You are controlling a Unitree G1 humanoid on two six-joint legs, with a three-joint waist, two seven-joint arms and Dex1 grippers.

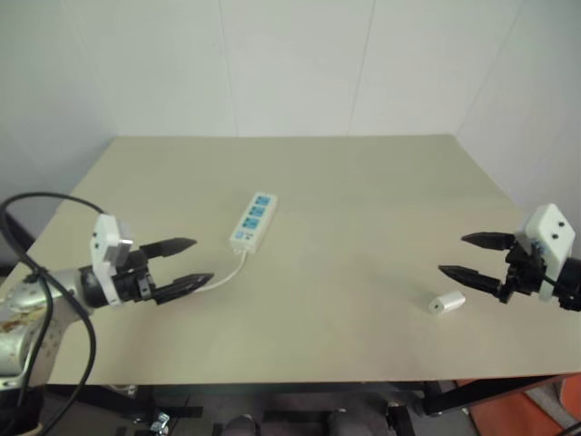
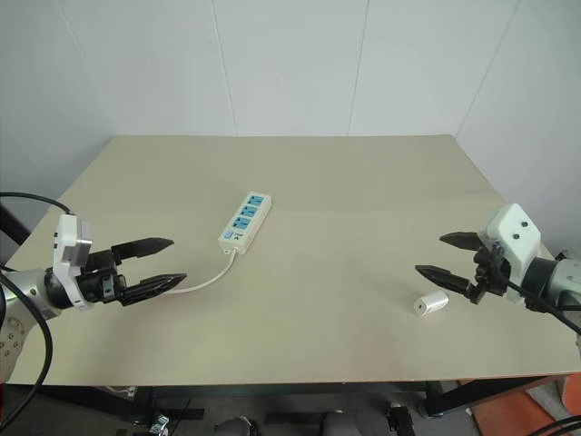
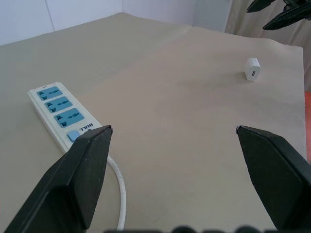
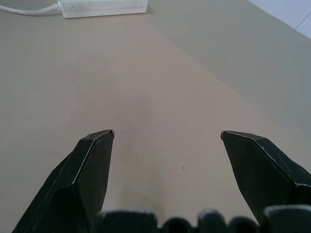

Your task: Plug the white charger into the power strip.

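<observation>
Beige worktop (image 1: 363, 182) against a white wall (image 1: 290, 64). The power strip (image 1: 253, 222) lies flat, left of the worktop's centre, set on a diagonal, its three blue socket panels facing up. Its switch end points toward the near-left, and a thin white cord (image 1: 229, 274) runs from that end toward the left gripper. All three sockets are empty; nothing is plugged in.

The white charger (image 1: 447, 302) lies on its side near the right front of the worktop, well apart from the power strip. In the left wrist view it shows as a small white block (image 3: 252, 68) with a dark slot on the facing end.

Left gripper (image 1: 189, 262) hovers over the near-left part of the worktop, fingers spread wide, holding nothing, pointing roughly level toward the right. Its fingertips are near the cord's curve, just short of the strip's switch end; they touch neither. A black cable (image 1: 54, 272) loops over the left arm.

Right gripper (image 1: 463, 255) hovers at the right edge, fingers spread wide, empty, pointing to the left and slightly down. The charger sits just beside and below its nearer fingertip, not between the fingers and not touching. In the right wrist view, bare worktop lies between the fingers (image 4: 92, 165), with the power strip's end (image 4: 104, 7) far ahead.
</observation>
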